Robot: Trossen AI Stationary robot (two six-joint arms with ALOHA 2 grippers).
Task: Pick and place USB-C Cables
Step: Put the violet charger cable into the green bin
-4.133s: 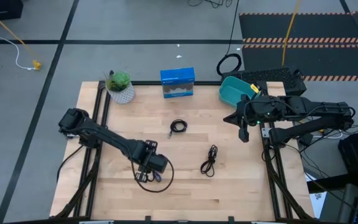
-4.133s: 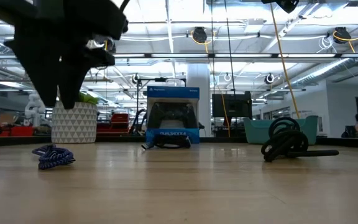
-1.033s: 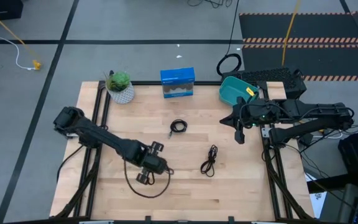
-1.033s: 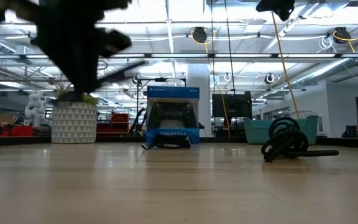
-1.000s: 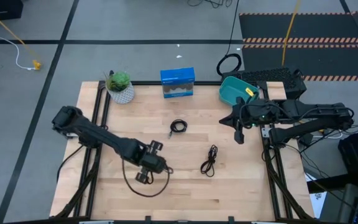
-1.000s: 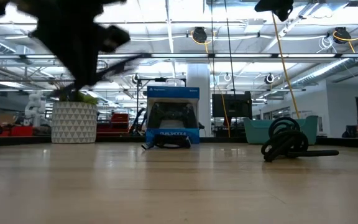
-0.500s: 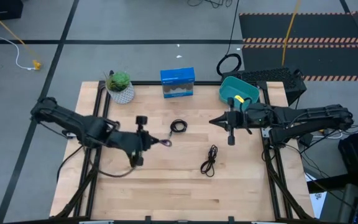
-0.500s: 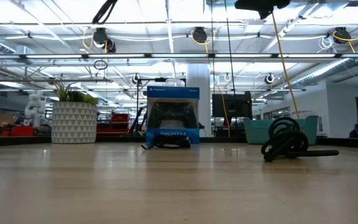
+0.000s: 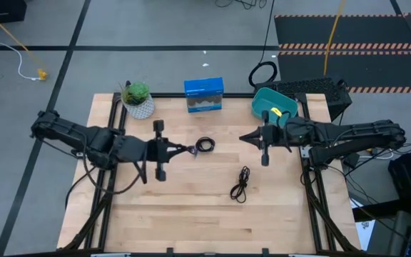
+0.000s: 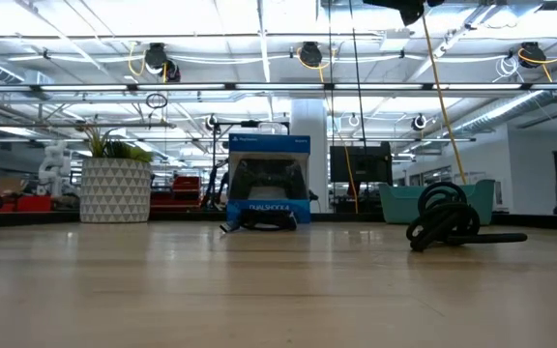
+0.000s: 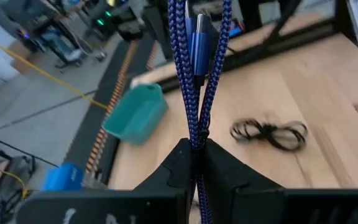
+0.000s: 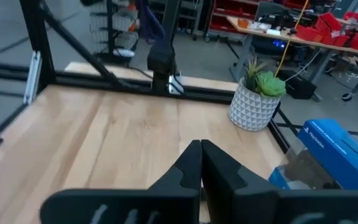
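Note:
My left gripper (image 9: pixel 181 150) hovers over the table's middle, shut on the blue-purple USB-C cable (image 11: pixel 197 56), whose bundle with its blue plug sticks out past the fingertips. Just beyond it the tight round black coil (image 9: pixel 205 145) lies flat on the table. The long loose black bundle (image 9: pixel 240 184) lies nearer the front edge. My right gripper (image 9: pixel 244 139) hangs shut and empty above the table, right of the round coil. My left gripper is above the low view's field, but my right gripper's tip shows at its top edge, right of the middle. My left gripper pinches several strands of the blue-purple cable (image 11: pixel 195 138) between its two fingers. The fingers lie about level and point toward the table's right side. The bundle is lifted clear of the table and reaches out beyond the fingertips (image 11: pixel 180 155).
A teal bin (image 9: pixel 273 105) stands at the far right corner, a blue box (image 9: pixel 204 95) at the far edge's middle, and a potted plant (image 9: pixel 138 100) at the far left. A big black cable loop (image 9: pixel 262 73) lies on the floor beyond the table.
My left gripper has risen from low over the table's near middle and swung toward the far and right, turning level, carrying the blue-purple cable up out of the low view. My right gripper has moved toward the table's left, staying shut.

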